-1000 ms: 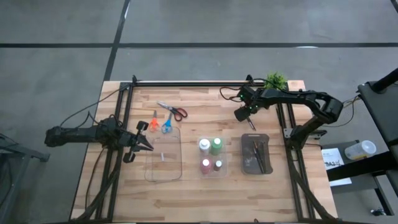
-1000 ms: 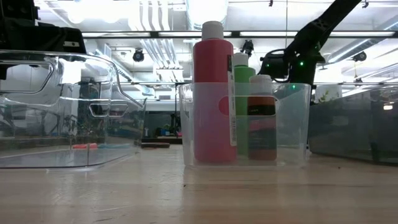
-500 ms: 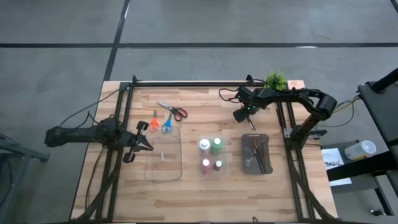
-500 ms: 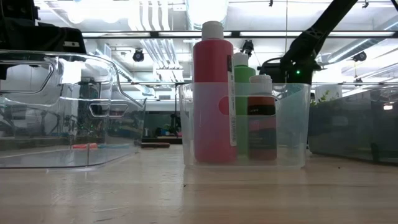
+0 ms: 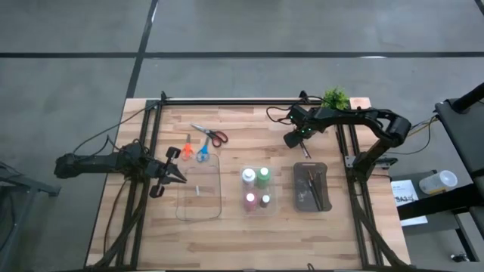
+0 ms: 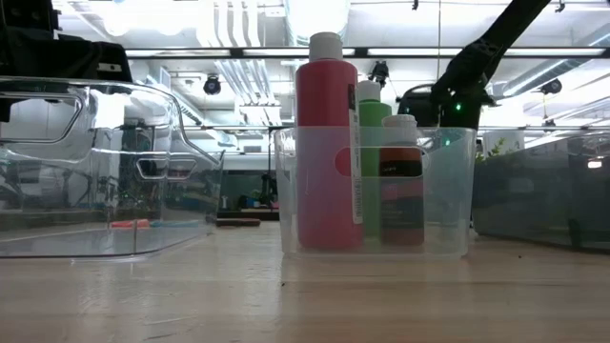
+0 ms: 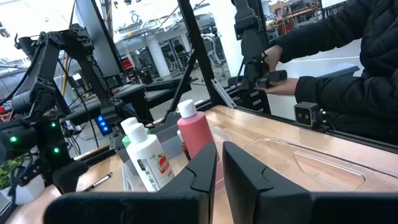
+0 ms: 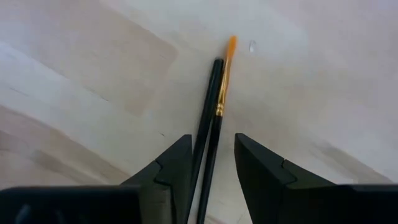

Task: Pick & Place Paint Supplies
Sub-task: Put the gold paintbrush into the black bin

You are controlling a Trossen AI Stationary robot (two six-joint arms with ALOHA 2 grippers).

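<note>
A thin black paintbrush with a gold ferrule and orange bristles lies on the wood table, also seen from above as the paintbrush. A dark line runs beside it; shadow or second brush, I cannot tell. My right gripper points down over it, open, one finger on either side of the handle, with a gap on both sides. In the high view this right gripper is right of centre. My left gripper waits level at the left, shut and holding nothing.
A clear bin holds the paint bottles. A dark grey tray with brushes lies to its right and a clear tray to its left. Scissors lie at the far left. A plant stands at the far right. A person is beyond the table.
</note>
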